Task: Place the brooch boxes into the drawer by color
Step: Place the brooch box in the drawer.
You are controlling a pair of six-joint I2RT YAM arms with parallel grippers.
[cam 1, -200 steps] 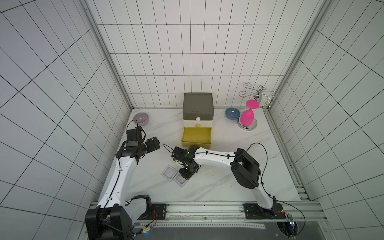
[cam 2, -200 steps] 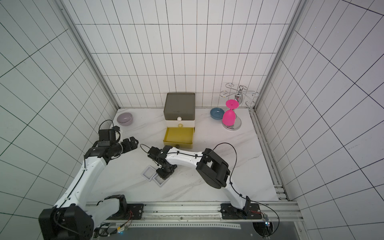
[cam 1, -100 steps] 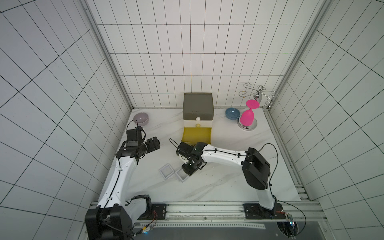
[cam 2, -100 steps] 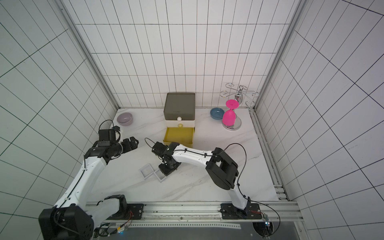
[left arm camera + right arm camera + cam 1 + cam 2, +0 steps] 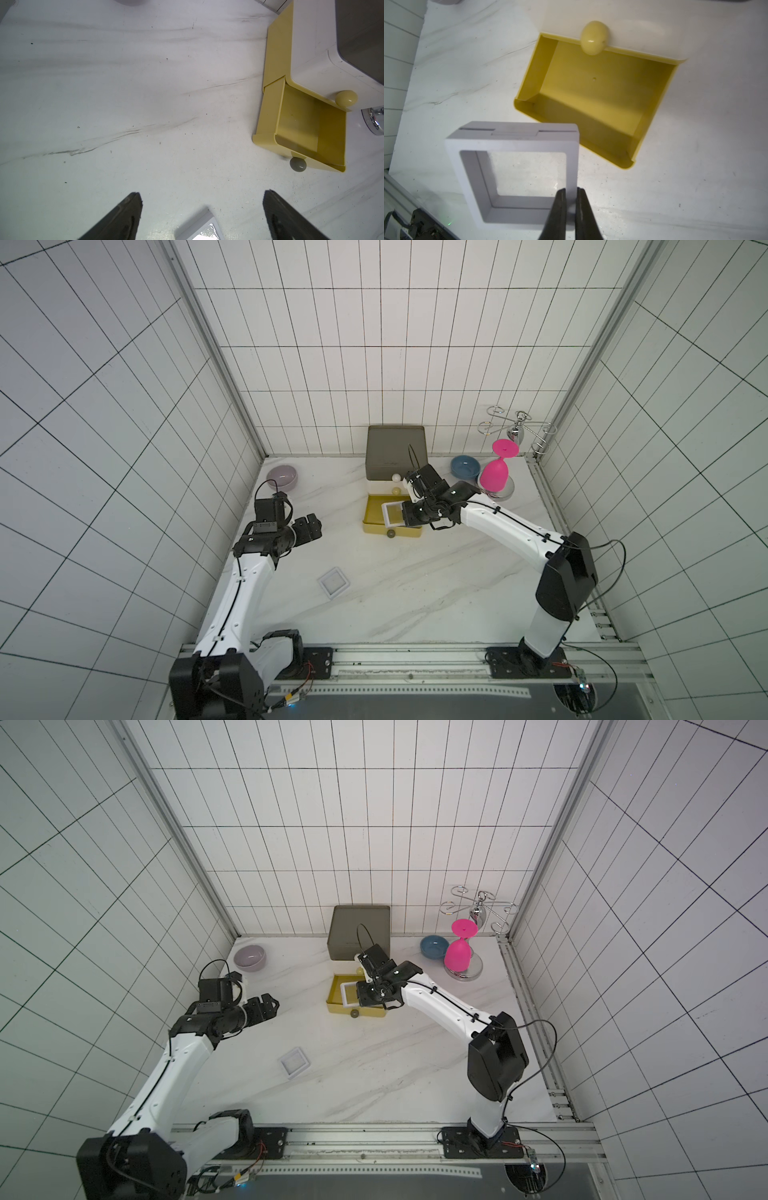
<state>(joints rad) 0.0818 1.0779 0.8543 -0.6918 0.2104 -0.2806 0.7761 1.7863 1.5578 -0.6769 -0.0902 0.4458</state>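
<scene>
1. The held brooch box (image 5: 515, 141) is a pale white-lavender square frame with a clear window. The marble shows straight through the window.
2. The right claw (image 5: 571, 191) is closed on that box, pinching its frame near one corner. In both top views the box (image 5: 392, 514) hangs clear of the table and overlaps the pulled-out yellow tier (image 5: 372, 526) of the drawer chest (image 5: 395, 448).
3. Only the right wrist view shows the slotted edge of the frame.
4. Only the top views show the second pale box (image 5: 294, 1062) whole. It lies flat on the near-left marble, well apart from the chest. The left wrist view catches just one corner of it (image 5: 199, 228).
5. The left claw (image 5: 202, 194) hovers with its fingers spread wide, holding nothing.
6. The held box is square, so no long axis can be told. Its slotted edge lies farthest from the claw. The box on the table sits askew to the table's edge.
</scene>
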